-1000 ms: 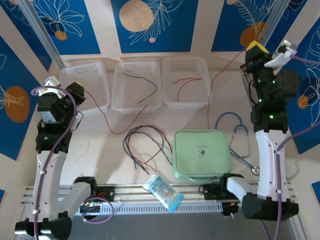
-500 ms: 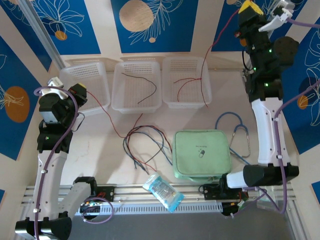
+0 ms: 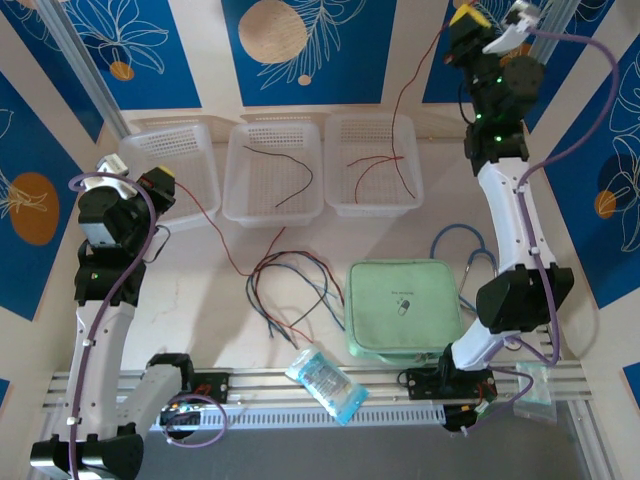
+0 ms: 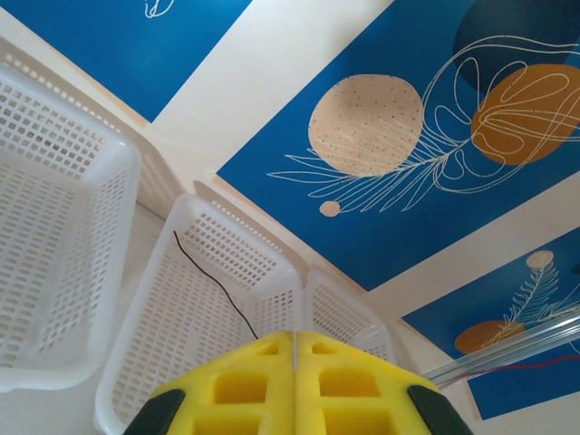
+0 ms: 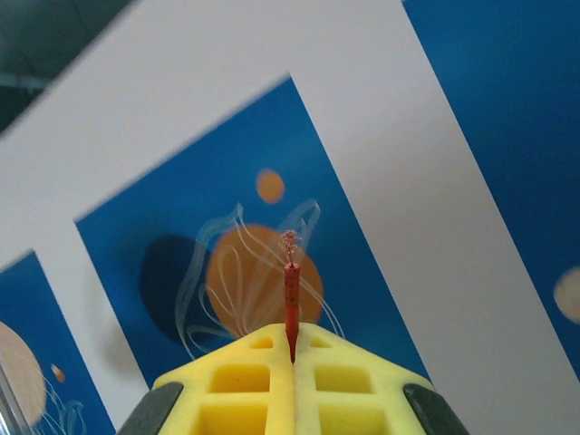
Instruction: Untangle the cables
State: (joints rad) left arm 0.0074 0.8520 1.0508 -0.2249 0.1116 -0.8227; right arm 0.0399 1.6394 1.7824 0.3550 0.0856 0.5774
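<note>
Cables: the loose tangle of red, dark and blue-grey cables (image 3: 290,290) lies on the worktop (image 3: 200,310) about mid-width. It sits between the middle basket and the near edge, just left of the green pouch.
Raised red strand: you'll see the raised red strand (image 3: 397,100) climb from over the right basket to the right gripper. Its frayed tip (image 5: 291,272) pokes out past the yellow pads (image 5: 245,381) in the right wrist view.
Right gripper: the right gripper (image 3: 462,20) is held high over the far right corner, jaws clamped on the raised red strand (image 5: 293,349).
Low red strand: the low red strand (image 3: 205,232) runs from the tangle's left side across the worktop and up to the left gripper.
Left gripper: the left gripper (image 3: 160,183) sits just beside the left basket, toward the left edge. Its jaws are closed on the low red strand's end, as far as the top view tells you. The left wrist view shows the pads pressed flat together (image 4: 294,340).
Baskets: three white baskets line the far edge.
- left basket (image 3: 165,127)
- middle basket (image 3: 240,200), with a dark-and-red wire (image 3: 305,175) in it
- right basket (image 3: 365,120), with a short red wire (image 3: 370,160) in it
Green pouch: the green pouch (image 3: 405,310) lies flat, right of centre, near the near edge.
Stethoscope: the stethoscope (image 3: 450,235) lies just right of the pouch, partly behind the right arm.
Packet: a clear-wrapped packet (image 3: 325,380) lies at the near edge, beside the pouch's near left corner.
</note>
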